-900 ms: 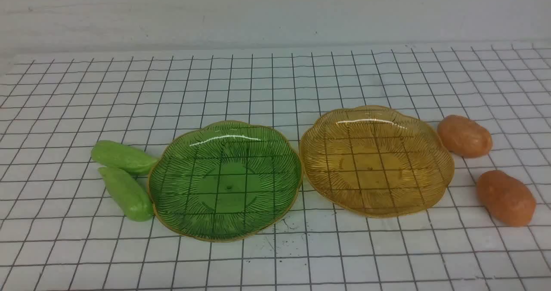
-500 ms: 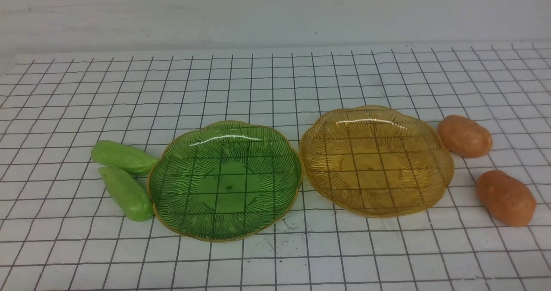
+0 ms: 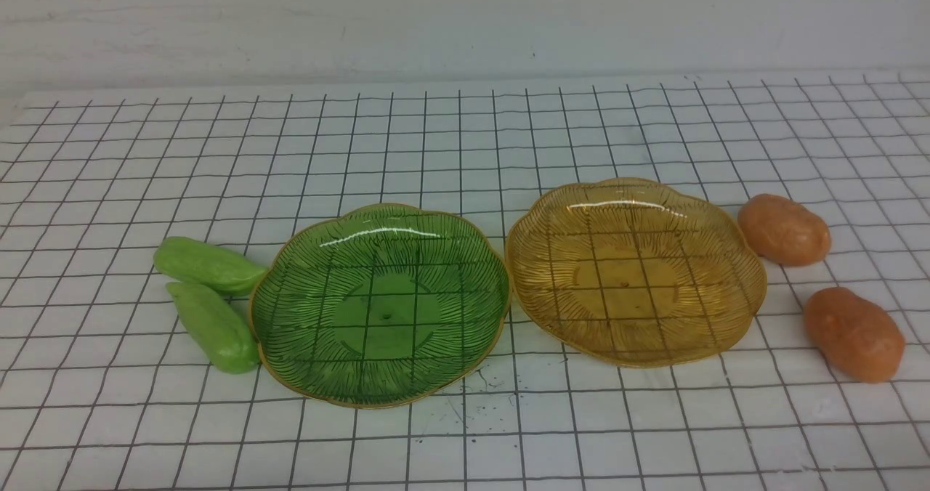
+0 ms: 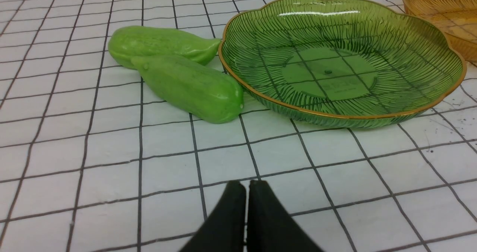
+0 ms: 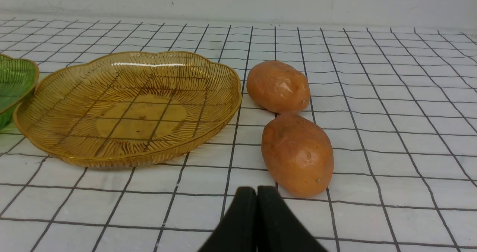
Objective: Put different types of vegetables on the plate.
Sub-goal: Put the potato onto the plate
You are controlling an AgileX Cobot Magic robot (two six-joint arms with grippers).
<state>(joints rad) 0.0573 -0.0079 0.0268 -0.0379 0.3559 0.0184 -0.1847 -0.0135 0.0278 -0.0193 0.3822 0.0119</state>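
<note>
A green glass plate and an amber glass plate lie side by side; both hold nothing. Two light-green cucumber-like pieces lie left of the green plate: the far one and the near one, which touches its rim. Two orange-brown potato-like lumps lie right of the amber plate: far and near. Neither gripper shows in the front view. My left gripper is shut and empty, short of the near green piece. My right gripper is shut and empty, just short of the near potato.
The table carries a white cloth with a black grid. A pale wall stands behind its far edge. Small dark specks mark the cloth in front of the green plate.
</note>
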